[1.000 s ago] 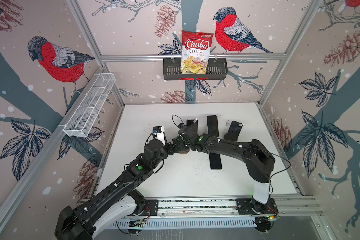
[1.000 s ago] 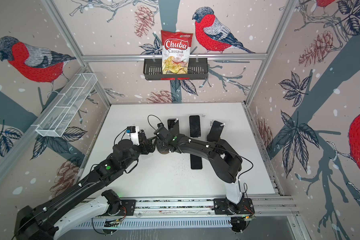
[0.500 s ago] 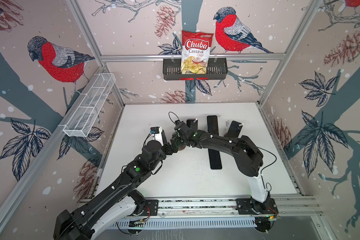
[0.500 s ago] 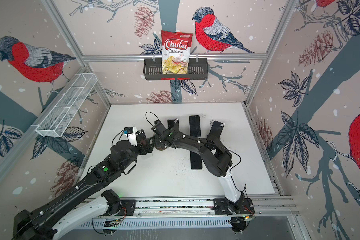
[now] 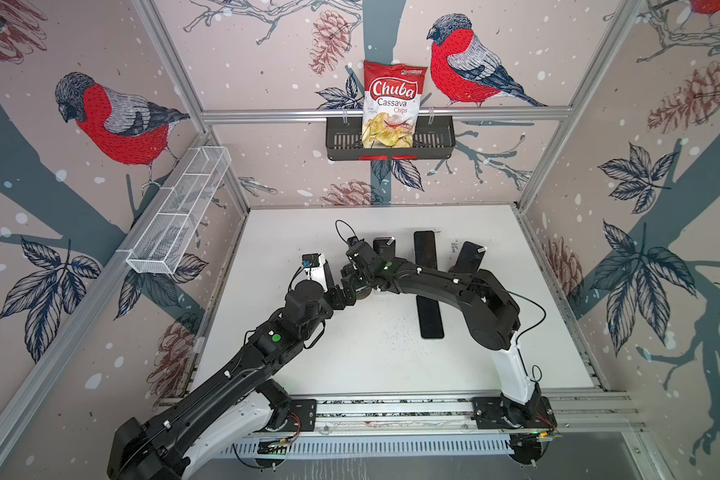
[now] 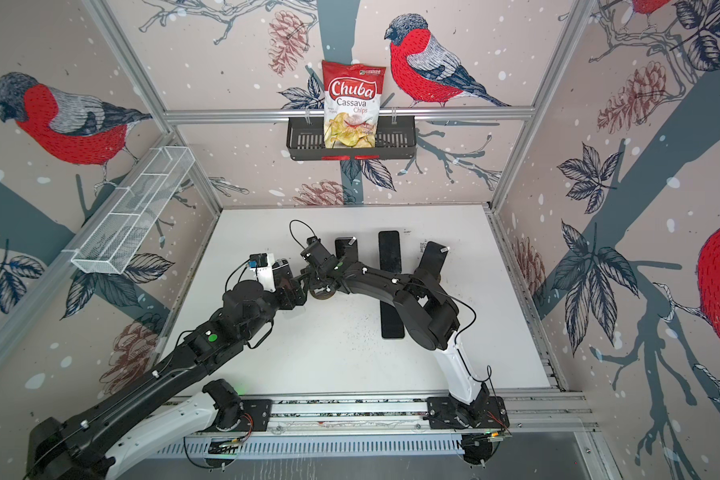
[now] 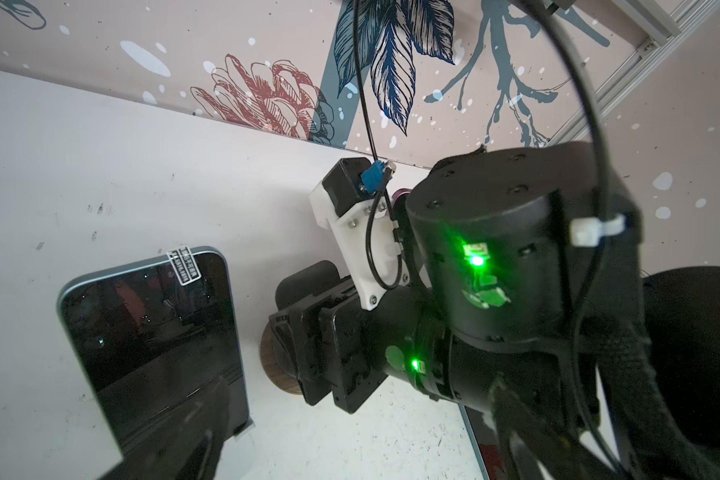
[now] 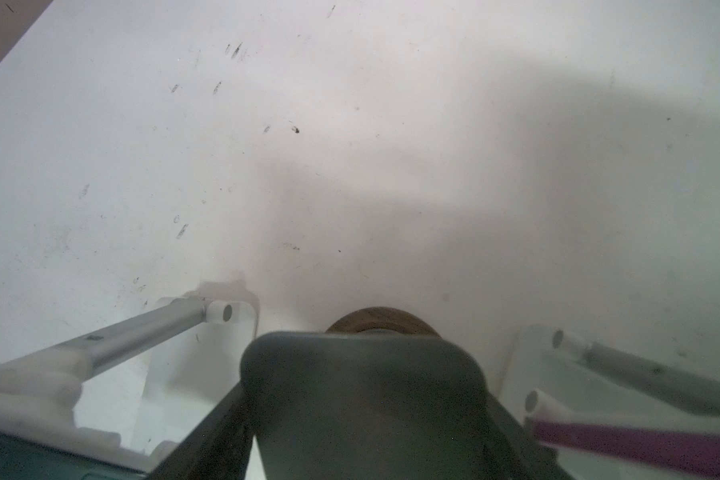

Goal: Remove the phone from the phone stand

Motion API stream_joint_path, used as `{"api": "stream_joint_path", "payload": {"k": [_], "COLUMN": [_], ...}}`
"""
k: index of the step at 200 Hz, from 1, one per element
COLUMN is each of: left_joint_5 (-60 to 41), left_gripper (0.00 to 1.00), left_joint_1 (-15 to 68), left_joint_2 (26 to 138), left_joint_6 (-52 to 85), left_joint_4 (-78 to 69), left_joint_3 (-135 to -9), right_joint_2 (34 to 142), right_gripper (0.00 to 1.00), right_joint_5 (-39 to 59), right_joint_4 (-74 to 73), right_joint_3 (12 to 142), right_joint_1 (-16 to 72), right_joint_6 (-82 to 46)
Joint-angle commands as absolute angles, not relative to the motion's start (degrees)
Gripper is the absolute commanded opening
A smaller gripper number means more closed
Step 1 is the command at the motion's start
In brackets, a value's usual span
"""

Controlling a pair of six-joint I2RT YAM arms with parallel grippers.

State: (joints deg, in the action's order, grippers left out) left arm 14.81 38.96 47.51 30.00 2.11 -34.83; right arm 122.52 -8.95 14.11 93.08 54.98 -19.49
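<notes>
The left gripper [image 6: 285, 286] is open near the flat, shiny, black-screened, blue-green-edged phone [image 7: 154, 332]. Its fingers are showing only as dark blurry shapes at the near end of the phone. As best I can tell, they are standing wide because they are open and not holding anything. The phone is sitting up off the table, tilted, with its screen facing the left wrist camera. It is still on its own white stand, just beside the one with the wooden foot.

The right gripper [image 8: 391, 328] is hanging right over the small phone stand with the round brown wooden foot [image 7: 281, 374]. Its fingers are standing a little apart, one on each side of the stand's dark grey rounded back plate [image 8: 362, 374], with a thin gap on both sides. I think it is open and not gripping the stand.

So the job is not done yet. The phone will probably need a soft landing on a bare spot of the white table [image 5: 371, 361].

Farther back, other flat black phones [image 5: 425, 249] are lying on the table. A red and white chips bag [image 5: 393, 104] is standing in a black basket [image 5: 441, 137] on the back wall. A white wire tray [image 5: 175, 216] is hanging on the left wall.
</notes>
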Motion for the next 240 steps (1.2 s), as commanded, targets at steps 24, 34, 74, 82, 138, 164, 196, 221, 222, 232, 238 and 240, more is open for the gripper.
{"api": "stream_joint_path", "payload": {"k": [24,34,74,82,138,164,196,221,222,232,238,240], "left_joint_5": [15.3,15.3,14.8,14.8,14.2,13.8,11.9,10.0,9.9,9.3,8.9,8.7], "left_gripper": [0.97,0.97,0.97,0.96,0.96,0.97,0.97,0.97,0.97,0.97,0.97,0.97], "left_joint_1": [39.1,39.1,39.1,39.1,39.1,39.1,39.1,39.1,39.1,39.1,39.1,39.2], "left_joint_2": [47.4,47.5,48.3,48.4,48.5,49.2,51.4,53.7,53.8,54.6,55.1,55.2], "left_joint_6": [29.3,29.2,29.0,29.0,29.0,29.0,30.2,31.2,31.2,31.5,31.7,31.8], "left_joint_4": [1.7,1.5,1.1,1.1,0.5,-0.2,-1.6,-2.4,-2.5,-2.7,-3.0,-3.0], "left_joint_3": [-35.0,-35.1,-35.2,-35.2,-35.2,-35.5,-35.8,-36.4,-36.4,-36.7,-36.8,-36.9], "right_joint_2": [122.5,122.1,119.8,119.1,113.3,109.3,103.4,98.2,98.0,95.9,94.8,94.4], "right_gripper": [0.81,0.83,0.88,0.90,0.92,0.92,0.92,0.93,0.92,0.93,0.93,0.93], "right_joint_5": [-8.7,-8.9,-10.1,-10.6,-12.9,-13.0,-14.3,-16.2,-16.3,-17.4,-18.1,-18.5], "right_joint_4": [14.5,14.7,15.2,15.3,15.2,14.7,14.4,14.7,14.7,15.0,15.3,15.4], "right_joint_3": [93.4,93.4,93.3,93.2,90.3,86.7,80.6,75.2,75.1,73.0,71.9,71.5], "right_joint_1": [54.9,54.8,54.8,54.8,54.3,53.9,53.8,53.6,53.5,53.2,52.9,52.8], "right_joint_6": [-19.9,-20.0,-19.8,-19.8,-19.9,-21.2,-22.9,-24.6,-24.7,-25.6,-26.1,-26.2]}}
